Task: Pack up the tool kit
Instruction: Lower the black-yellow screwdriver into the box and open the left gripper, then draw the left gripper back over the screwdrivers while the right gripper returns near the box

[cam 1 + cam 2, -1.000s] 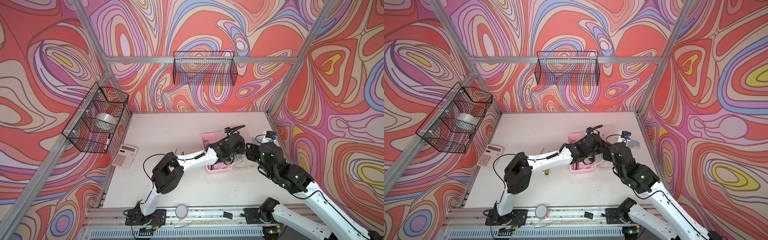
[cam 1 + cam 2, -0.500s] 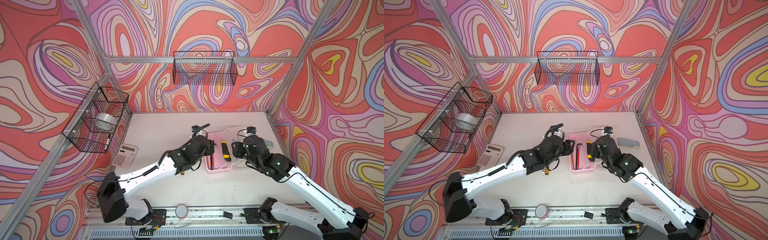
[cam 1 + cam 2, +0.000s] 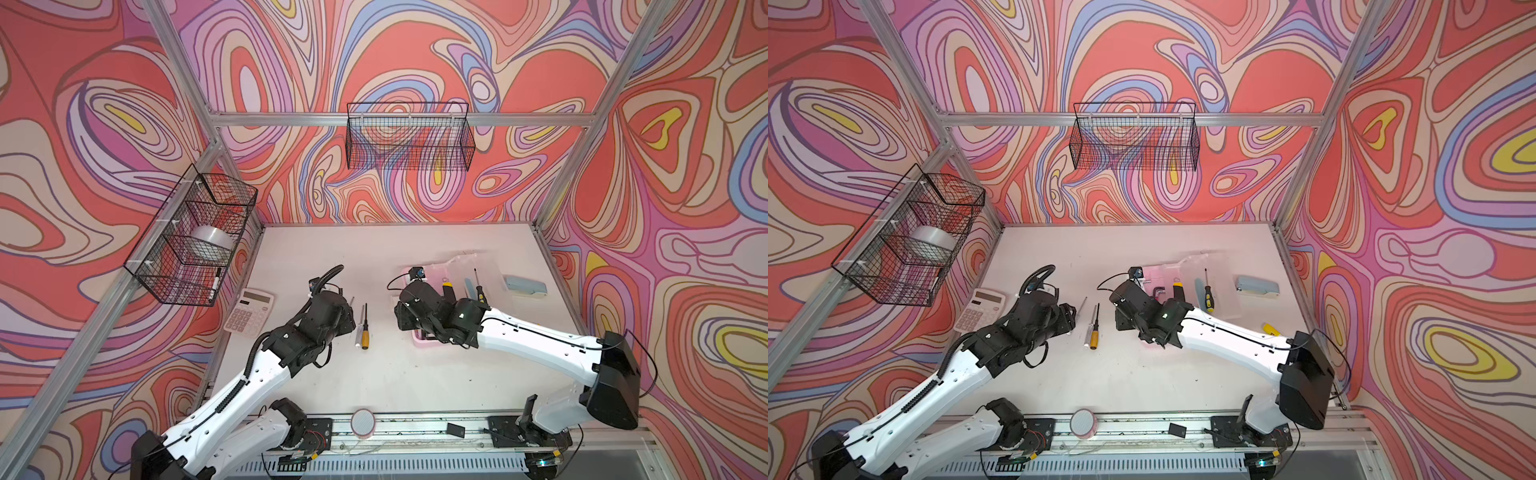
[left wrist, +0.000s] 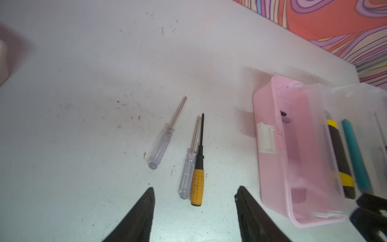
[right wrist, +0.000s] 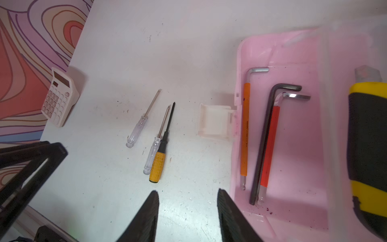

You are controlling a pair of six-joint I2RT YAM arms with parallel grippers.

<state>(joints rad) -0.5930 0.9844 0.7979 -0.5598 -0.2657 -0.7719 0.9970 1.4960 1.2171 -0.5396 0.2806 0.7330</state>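
Left jaws and right jaws hang released (both empty) flanking the yellow-handled black-shafted screwdriver (image 3: 365, 337) on the white counter (image 3: 395, 382)

No legible text or labels
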